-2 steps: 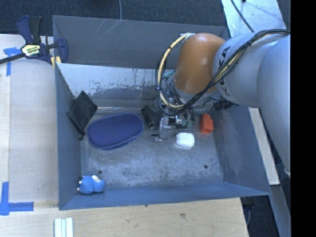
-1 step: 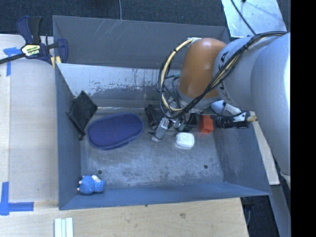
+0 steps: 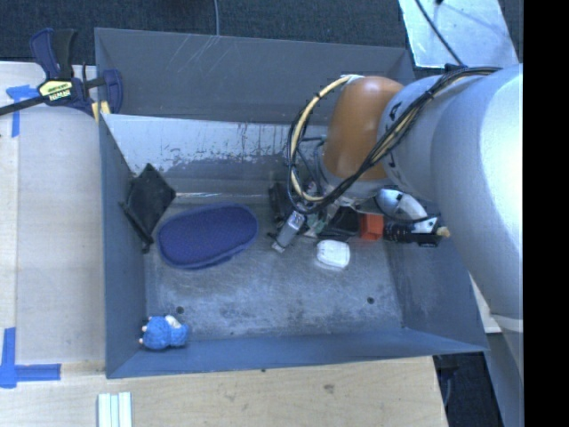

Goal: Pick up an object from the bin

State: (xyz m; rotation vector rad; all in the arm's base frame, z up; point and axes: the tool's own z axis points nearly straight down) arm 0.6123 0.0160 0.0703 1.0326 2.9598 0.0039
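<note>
The gripper (image 3: 286, 231), its spread impossible to tell, sits mid-frame between the blue oval pad (image 3: 209, 236) and small white lump (image 3: 333, 254), and may well close on neither.

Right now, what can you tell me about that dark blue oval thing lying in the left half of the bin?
The dark blue oval pad looks soft, like finely woven fabric, slightly domed. It lies flat on the grey metal bin floor, left of centre, its long axis running left to right. Its left end reaches a black flat square piece leaning there; contact is unclear. The claw hangs to its right, not on it.
</note>
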